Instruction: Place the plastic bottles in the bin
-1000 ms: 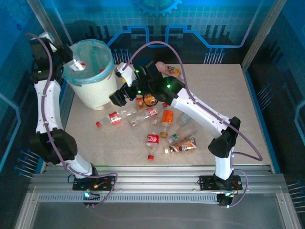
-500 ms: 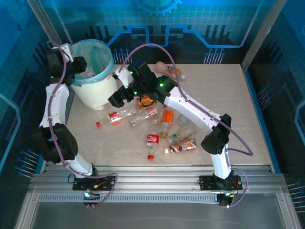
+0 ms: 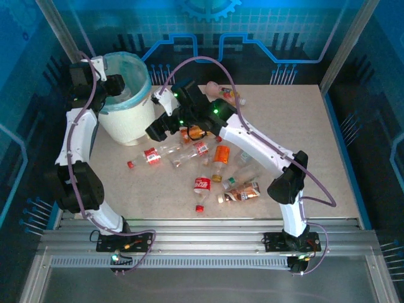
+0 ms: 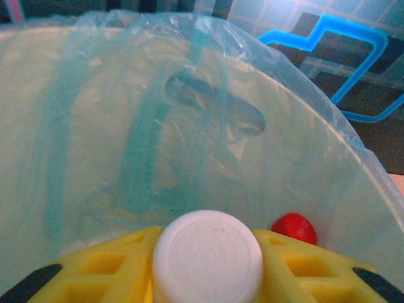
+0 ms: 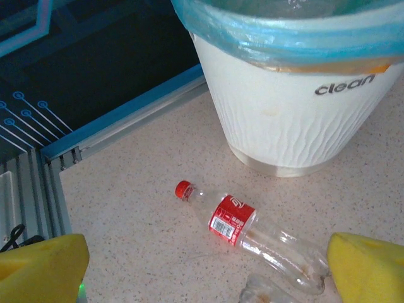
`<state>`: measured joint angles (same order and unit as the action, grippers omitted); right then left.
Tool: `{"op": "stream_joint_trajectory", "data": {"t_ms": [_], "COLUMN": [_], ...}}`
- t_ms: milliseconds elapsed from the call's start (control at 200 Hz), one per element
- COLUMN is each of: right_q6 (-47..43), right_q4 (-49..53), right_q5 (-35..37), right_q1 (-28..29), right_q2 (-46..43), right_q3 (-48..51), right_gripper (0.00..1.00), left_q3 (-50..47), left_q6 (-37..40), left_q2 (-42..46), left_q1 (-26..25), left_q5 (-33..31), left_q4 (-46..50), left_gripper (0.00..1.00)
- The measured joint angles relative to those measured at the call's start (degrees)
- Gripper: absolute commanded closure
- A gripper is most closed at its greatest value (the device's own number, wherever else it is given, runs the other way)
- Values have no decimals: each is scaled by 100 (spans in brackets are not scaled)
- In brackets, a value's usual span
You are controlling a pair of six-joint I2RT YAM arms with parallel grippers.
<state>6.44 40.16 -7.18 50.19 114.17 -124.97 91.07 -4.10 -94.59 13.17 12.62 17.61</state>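
Grips a white-capped bottle (image 4: 208, 255) in the narrow left end effector (image 3: 115, 83), over the bin (image 3: 129, 126) at upper left of the top view, a red cap (image 4: 294, 228) just right of it against the liner (image 4: 95, 126). Spreads the right end effector (image 5: 205, 265) wide and empty above a red-labelled bottle (image 5: 233, 221) lying on the tabletop (image 5: 126, 221) near the bin's base. Leaves more bottles (image 3: 220, 154) scattered at centre frame.
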Motion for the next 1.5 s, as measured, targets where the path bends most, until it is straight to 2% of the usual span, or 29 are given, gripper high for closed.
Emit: {"op": "stream_joint_trajectory", "data": {"t_ms": [50, 210, 465, 650, 830, 1025, 1201, 1356, 1501], "right_q6": [0, -2, 4, 24, 74, 201, 387, 474, 415], "right_q4": [15, 15, 31, 68, 278, 557, 518, 479, 450], "right_q5": [20, 66, 105, 393, 713, 1080, 1480, 1574, 1445], "right_q1": [0, 0, 0, 0, -28, -280, -691, -1073, -1200], "right_q2": [0, -4, -76, -168, -223, -564, -1631, -2662, -3224], "right_q3": [15, -17, 52, 52, 70, 592, 2481, 4059, 4802], "right_gripper": [2, 3, 3, 4, 6, 12, 14, 18, 19], "left_q3": [7, 28, 92, 579, 723, 570, -411, -1447, -2100], "left_q6": [-33, -35, -39, -87, -175, -55, 264, 496, 651], "left_q2": [-2, -2, -2, 26, 645, 1829, 2824, 3099, 3101], "left_q1": [-9, -28, -28, -35, -271, -1187, -2494, -3541, -4391], "left_q5": [44, 125, 140, 127, -120, -424, -634, -942, -1161], "left_q4": [74, 186, 295, 640, 848, 824, 741, 756, 850], "left_gripper": [48, 42, 41, 40, 40, 40, 39, 39, 35]}}
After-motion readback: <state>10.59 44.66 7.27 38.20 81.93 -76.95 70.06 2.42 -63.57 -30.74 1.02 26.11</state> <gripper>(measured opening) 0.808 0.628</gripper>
